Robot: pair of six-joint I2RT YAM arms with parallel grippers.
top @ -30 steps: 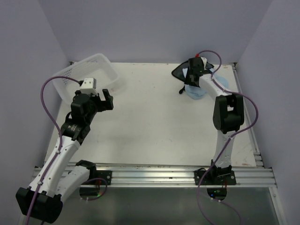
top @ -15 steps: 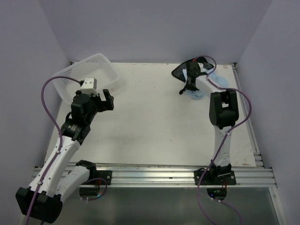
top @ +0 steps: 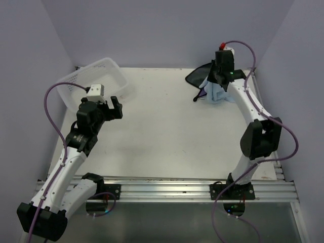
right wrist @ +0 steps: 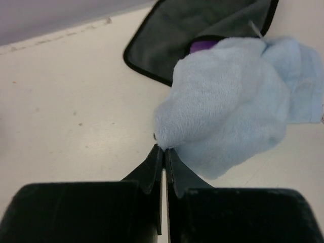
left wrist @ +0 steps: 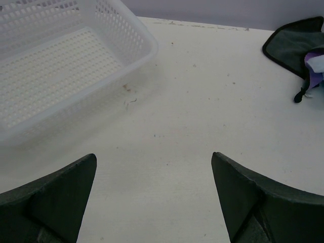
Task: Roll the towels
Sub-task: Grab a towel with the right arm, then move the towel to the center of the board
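The right claw is pinching the blue towel (left claw hanging open); pulling it slowly off the dark towel seems best.

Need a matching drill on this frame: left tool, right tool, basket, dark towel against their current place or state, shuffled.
1. left tool
2. right tool
3. basket
4. dark towel

a. spread out, grey face up
b. open, holding nothing
c. shut on the light blue towel
d. far-left corner

Pairs: 1-b, 2-c, 3-d, 4-a
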